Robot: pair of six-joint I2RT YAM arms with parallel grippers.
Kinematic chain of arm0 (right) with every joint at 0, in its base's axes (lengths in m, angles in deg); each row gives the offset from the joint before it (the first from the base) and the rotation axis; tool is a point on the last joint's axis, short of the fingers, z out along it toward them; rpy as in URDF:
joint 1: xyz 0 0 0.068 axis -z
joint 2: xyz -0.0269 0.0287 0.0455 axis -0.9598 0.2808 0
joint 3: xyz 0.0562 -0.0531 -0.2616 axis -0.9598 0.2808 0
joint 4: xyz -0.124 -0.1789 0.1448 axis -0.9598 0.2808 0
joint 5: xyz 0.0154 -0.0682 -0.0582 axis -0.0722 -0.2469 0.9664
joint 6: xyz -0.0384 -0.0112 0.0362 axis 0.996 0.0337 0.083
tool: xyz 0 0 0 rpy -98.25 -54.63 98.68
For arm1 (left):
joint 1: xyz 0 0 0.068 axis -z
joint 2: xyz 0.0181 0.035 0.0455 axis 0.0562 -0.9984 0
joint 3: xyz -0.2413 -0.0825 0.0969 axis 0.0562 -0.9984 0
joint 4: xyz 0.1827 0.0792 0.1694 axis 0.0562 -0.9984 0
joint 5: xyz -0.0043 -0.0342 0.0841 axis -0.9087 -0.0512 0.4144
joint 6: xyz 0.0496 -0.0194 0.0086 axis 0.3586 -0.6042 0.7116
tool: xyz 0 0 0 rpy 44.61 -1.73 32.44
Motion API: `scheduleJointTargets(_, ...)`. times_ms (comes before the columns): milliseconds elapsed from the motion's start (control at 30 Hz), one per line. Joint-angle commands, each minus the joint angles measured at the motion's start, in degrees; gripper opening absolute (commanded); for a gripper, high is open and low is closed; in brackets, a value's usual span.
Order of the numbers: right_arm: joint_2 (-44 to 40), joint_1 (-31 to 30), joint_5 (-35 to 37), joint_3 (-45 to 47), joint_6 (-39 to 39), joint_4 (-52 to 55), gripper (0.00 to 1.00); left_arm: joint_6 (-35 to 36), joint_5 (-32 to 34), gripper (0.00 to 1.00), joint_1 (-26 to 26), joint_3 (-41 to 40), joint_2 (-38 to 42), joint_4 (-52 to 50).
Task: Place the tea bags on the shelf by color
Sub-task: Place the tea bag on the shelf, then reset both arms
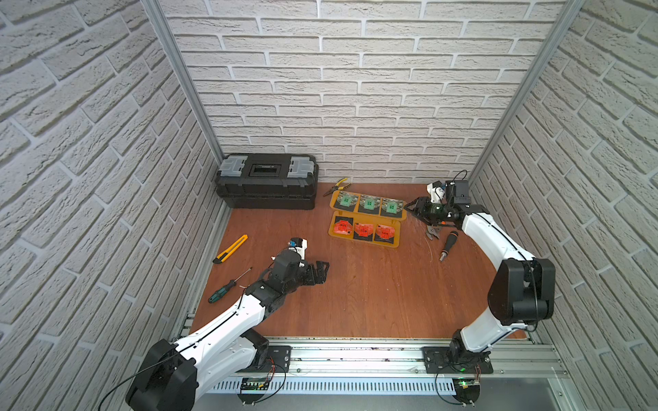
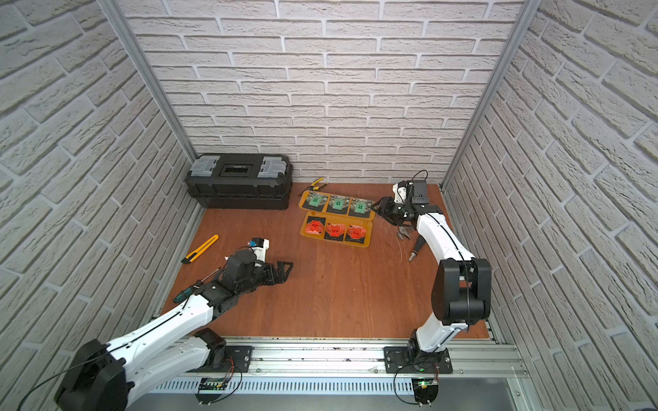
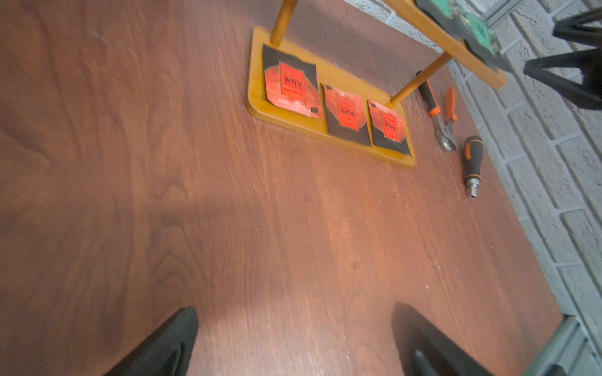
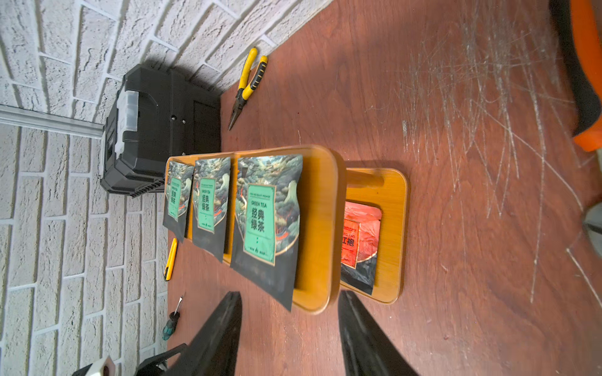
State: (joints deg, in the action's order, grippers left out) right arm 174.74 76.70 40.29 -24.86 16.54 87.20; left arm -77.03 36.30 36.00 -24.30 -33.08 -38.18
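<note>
The small 2-tier shelf of yellow-orange wood (image 1: 333, 203) stands toward the back of the desk. Its long axis runs roughly along the back wall, with the end by the right arm a little nearer the front. On the upper plate, 3 flat square green-labelled tea bags (image 1: 368, 203) lie label-up in a row along that axis. In the right wrist view they overhang 1 long edge of the plate. On the lower plate, 3 red-orange-labelled tea bags (image 1: 363, 230) lie in a like row.

The right arm rises from its base, bends at a high elbow and reaches in from the side. The right end effector (image 1: 410, 210) is aimed at the short end of the upper plate, just beside it, with its jaws apart and gripping nothing. The left arm lies low across the front left of the desk. The left end effector (image 1: 322, 271) is spread wide and empty, well apart from the shelf and pointing toward it.

The reddish-brown wood-grain desk (image 1: 356, 302) shows pale scratches near the right end effector. A black plastic toolbox with grey latches (image 1: 266, 185) sits in the back left corner, and yellow-handled pliers (image 1: 338, 185) lie between it and the shelf. A yellow utility knife (image 1: 231, 248) and a green-handled screwdriver (image 1: 224, 290) lie near the left edge. Orange-handled cutters (image 1: 432, 233) and a black-and-orange driver handle (image 1: 448, 245) lie beneath the right arm. White brick-patterned walls (image 1: 338, 89) close 3 sides.
</note>
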Motion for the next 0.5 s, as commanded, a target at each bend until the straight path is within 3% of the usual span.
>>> scheduleJointTargets(0,-5.9,0.1,0.9,3.9,2.5,-0.6,0.55,4.9,6.5,0.98,0.0,2.7,2.3,-3.7)
scheduleJointTargets(67,-9.4,0.0,1.1,7.6,3.2,-1.2,0.58,7.1,10.1,0.99,-0.3,3.6,3.5,-5.2)
scheduleJointTargets(300,-21.1,-0.7,2.3,20.7,4.4,-4.5,0.86,17.1,19.4,0.99,-0.8,2.0,7.0,0.1)
scheduleJointTargets(467,-29.7,-1.8,4.8,29.2,5.7,-5.7,0.92,24.0,27.3,0.98,-1.4,-0.4,8.9,5.1)
